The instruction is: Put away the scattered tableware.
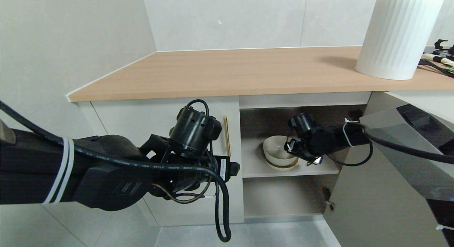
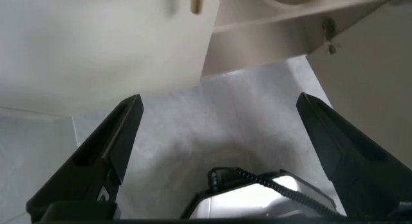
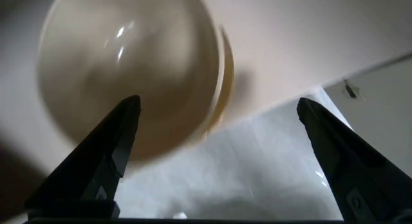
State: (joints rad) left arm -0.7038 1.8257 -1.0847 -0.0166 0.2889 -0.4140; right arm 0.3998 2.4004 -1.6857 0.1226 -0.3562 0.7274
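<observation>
Bowl [image 1: 280,153] sits upright on shelf [image 1: 315,168] in the open cabinet | your right end effector [image 3: 217,108] is just beside it, spread apart, empty | your left end effector [image 2: 219,102] is spread apart, empty, before closed door [image 1: 142,119]

glossy ceramic bowl [image 1: 280,153], matt wood-grain countertop [image 1: 227,71], brass handle [image 1: 227,136].

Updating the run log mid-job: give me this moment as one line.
right gripper: open, by bowl on upper cabinet shelf | left gripper: open, empty, before closed door | bowl: upright
</observation>
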